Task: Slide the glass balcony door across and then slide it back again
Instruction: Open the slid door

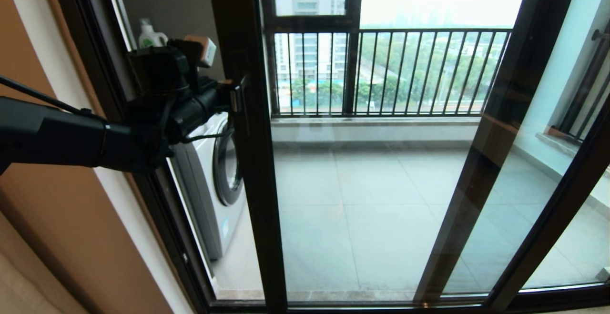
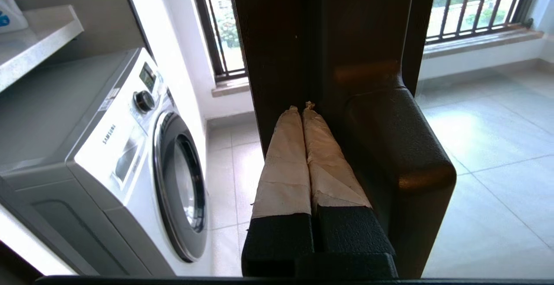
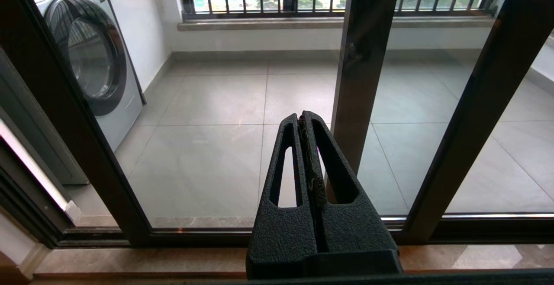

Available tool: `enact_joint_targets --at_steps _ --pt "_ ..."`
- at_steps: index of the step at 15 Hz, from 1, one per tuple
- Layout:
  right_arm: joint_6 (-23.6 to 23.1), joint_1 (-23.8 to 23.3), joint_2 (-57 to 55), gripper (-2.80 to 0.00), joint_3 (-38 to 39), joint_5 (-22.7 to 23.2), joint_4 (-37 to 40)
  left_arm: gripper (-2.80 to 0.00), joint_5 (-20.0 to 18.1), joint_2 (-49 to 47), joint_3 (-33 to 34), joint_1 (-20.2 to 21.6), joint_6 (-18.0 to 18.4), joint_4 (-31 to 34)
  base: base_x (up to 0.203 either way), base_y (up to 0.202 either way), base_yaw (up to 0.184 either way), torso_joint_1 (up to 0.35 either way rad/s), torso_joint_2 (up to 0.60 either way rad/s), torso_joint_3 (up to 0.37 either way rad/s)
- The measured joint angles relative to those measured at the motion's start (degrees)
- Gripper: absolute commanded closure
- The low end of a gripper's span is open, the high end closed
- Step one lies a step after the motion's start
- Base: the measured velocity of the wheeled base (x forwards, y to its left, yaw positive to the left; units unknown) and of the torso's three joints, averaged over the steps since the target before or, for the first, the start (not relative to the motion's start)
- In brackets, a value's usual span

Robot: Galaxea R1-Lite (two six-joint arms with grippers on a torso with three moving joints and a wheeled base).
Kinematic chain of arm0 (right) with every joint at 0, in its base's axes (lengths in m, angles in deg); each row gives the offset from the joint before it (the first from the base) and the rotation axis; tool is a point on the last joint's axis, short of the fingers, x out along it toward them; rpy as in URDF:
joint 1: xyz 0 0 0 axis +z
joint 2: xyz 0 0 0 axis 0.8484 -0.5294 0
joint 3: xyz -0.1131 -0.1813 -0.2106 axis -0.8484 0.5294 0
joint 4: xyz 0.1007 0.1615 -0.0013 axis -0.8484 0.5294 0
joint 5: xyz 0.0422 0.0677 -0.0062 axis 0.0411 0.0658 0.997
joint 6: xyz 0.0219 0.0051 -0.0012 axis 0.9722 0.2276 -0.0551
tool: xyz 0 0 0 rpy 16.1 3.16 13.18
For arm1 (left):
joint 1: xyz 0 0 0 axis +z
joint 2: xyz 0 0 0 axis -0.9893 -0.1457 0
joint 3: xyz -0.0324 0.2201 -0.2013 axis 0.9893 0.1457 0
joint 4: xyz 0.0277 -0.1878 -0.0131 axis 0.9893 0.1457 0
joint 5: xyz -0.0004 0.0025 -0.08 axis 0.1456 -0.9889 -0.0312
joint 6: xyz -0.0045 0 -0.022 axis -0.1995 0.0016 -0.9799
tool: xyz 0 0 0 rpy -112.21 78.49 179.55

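The glass balcony door [image 1: 371, 185] stands partly slid across, its dark upright [image 1: 252, 161] a little way off the wall frame. A slim handle [image 1: 239, 99] sits on that upright. My left gripper [image 1: 228, 97] reaches in from the left at handle height. Its taped fingers are shut with nothing between them, and the left gripper's tips [image 2: 301, 107] rest against the upright [image 2: 277, 38], right beside the blocky handle [image 2: 394, 146]. My right gripper [image 3: 301, 118] hangs low in front of the door glass [image 3: 207, 146], shut and empty, out of the head view.
A white washing machine [image 1: 209, 171] shows through the gap left of the door, with a detergent bottle [image 1: 150, 35] above it. The second panel's upright [image 1: 500, 137] crosses behind the glass. A railed window [image 1: 391, 66] closes the far side of the tiled balcony.
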Motion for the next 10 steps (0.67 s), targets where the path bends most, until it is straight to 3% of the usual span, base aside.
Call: enact_joint_targets --at_steps 4,7,10 --pt "0.0 0.0 0.0 0.00 0.0 0.0 0.0 0.00 2.3 -1.3 -2.7 -4.3 0.1 0.9 0.000 0.000 0.000 0.000 0.00 0.000" --pt "0.0 0.0 0.0 0.00 0.0 0.0 0.0 0.00 2.5 -4.0 -5.5 -6.5 3.1 0.4 0.000 0.000 0.000 0.000 0.00 0.000" --pt "0.0 0.0 0.0 0.00 0.0 0.0 0.0 0.00 3.7 -6.6 -9.1 -9.0 3.4 1.1 0.000 0.000 0.000 0.000 0.00 0.000"
